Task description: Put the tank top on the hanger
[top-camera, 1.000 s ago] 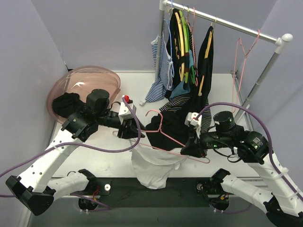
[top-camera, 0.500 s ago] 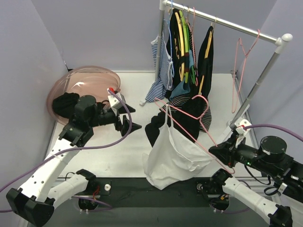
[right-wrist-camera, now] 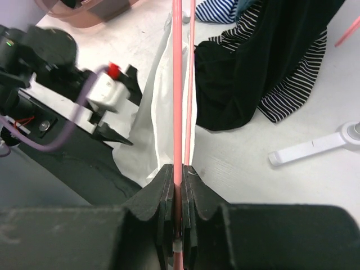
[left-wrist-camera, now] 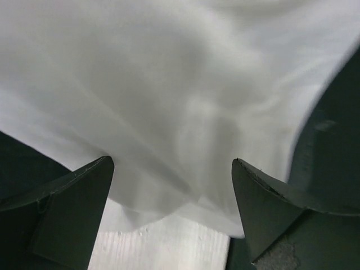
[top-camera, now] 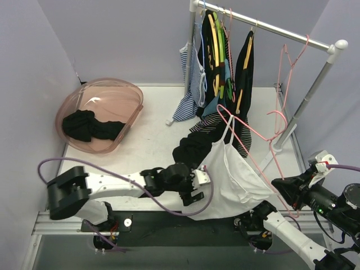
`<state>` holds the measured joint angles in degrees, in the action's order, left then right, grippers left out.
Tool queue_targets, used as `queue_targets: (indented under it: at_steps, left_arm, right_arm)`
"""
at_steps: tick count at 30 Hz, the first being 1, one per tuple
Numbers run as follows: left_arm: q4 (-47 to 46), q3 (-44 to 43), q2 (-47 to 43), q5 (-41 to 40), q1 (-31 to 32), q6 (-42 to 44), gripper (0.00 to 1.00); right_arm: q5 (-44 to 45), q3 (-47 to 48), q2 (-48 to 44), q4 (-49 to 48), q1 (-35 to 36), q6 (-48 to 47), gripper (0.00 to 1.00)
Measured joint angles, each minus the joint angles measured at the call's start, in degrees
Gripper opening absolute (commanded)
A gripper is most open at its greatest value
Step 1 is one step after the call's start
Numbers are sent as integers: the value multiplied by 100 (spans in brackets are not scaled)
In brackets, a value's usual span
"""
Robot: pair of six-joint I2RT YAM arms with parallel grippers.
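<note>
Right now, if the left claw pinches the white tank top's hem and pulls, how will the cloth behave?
Probably floppy: the tank top sags in soft folds from the hanger. Likely light, since that thin hanger carries it. A tug could bunch it; at the open left claw it looks thin, wrinkled.

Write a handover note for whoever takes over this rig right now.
Left gripper: open, fingers either side of the tank top's lower edge, not gripping.
Right gripper: shut on the pink hanger, holding it raised and tilted.
Done: tank top hangs from the hanger, hem trailing at the table's near edge.
To do: check both straps sit on the hanger's shoulders; I cannot tell from here.
</note>
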<state>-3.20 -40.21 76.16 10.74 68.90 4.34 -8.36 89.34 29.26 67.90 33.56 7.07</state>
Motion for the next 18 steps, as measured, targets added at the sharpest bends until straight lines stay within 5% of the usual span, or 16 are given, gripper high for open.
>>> queue_targets:
  at_steps: [4,7,8,18]
  left_arm:
    - [-199,-485,1303,-905,385,-20,82]
    - [-210,-831,1888,-1329,627,-133,29]
    - [-210,-927,1996,-1403,691,-179,2]
    - [-337,-1718,1766,-1307,1095,-262,0]
  right_arm:
    - [31,42,0,109,-129,9,0]
    - [111,105,0,219,-129,35,0]
    - [144,140,0,251,-129,39,0]
    - [516,450,2,372,-214,63,0]
